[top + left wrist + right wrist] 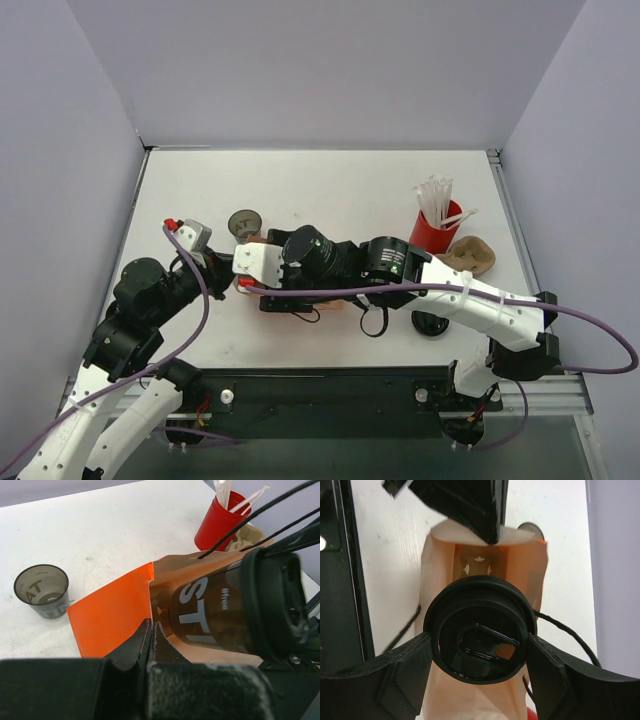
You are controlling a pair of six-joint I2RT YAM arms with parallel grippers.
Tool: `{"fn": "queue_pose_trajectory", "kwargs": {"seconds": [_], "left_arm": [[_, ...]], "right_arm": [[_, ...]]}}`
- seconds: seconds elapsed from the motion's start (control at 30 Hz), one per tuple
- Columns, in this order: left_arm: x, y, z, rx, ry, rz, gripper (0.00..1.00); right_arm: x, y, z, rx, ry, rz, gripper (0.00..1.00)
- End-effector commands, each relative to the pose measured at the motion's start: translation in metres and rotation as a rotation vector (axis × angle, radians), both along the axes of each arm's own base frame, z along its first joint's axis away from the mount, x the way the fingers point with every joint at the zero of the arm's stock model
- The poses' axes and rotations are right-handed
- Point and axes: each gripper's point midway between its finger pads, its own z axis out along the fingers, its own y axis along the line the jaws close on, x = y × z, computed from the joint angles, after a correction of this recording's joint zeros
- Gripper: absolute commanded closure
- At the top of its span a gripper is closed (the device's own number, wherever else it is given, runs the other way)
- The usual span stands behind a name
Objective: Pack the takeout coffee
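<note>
The takeout coffee [305, 252], a dark cup with white letters and a black round lid, lies on its side in my right gripper [318, 256]. In the right wrist view the two fingers [405, 670] press on either side of the lid [480, 635]. The cup's body [220, 612] sits in the open mouth of an orange paper bag [112, 612], which stands on the table. My left gripper [151, 630] is shut on the edge of the bag's mouth and holds it open; in the top view it [268, 278] is just left of the cup.
A lidless see-through cup [245, 222] stands behind the bag. A red cup of white straws [435, 228] and a brown pulp carrier [472, 257] stand at the right. A flat black lid disc [430, 322] lies under the right arm. Black bag handles stick out from the bag's mouth.
</note>
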Motion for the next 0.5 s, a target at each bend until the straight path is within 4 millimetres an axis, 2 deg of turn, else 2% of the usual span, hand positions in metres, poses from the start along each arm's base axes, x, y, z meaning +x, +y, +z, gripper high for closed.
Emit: {"fn": "queue_pose_trajectory", "kwargs": {"seconds": [0.0,0.07,0.13,0.23,0.27,0.3,0.37,0.4,0.47], "left_arm": [[0.001,-0.006,0.018,-0.030,-0.061,-0.029,1.00],[0.003,-0.003,0.015,-0.027,-0.049,-0.007,1.00],[0.002,0.003,0.012,-0.020,-0.026,0.025,1.00],[0.005,0.016,0.008,-0.016,0.055,0.119,0.81],[0.006,0.020,0.006,-0.021,0.090,0.155,0.66],[0.002,0.025,-0.002,-0.007,0.143,0.179,0.62],[-0.003,0.030,-0.005,-0.037,0.210,0.221,0.56],[-0.010,0.032,-0.016,-0.020,0.270,0.231,0.55],[-0.021,0.033,-0.026,-0.025,0.352,0.234,0.53]], "right_arm": [[0.021,-0.011,-0.023,-0.051,-0.049,-0.050,0.50],[0.030,-0.015,-0.043,-0.062,-0.015,-0.078,0.50],[0.032,-0.013,-0.047,-0.029,0.013,-0.089,0.50],[0.032,-0.013,-0.056,-0.025,0.038,-0.100,0.50],[0.032,-0.013,-0.058,-0.025,0.044,-0.103,0.50],[0.032,-0.012,-0.061,-0.025,0.046,-0.107,0.50],[0.031,-0.012,-0.065,-0.019,0.061,-0.117,0.50],[0.030,-0.011,-0.068,-0.018,0.066,-0.116,0.50],[0.031,-0.011,-0.070,-0.020,0.072,-0.122,0.50]]}}
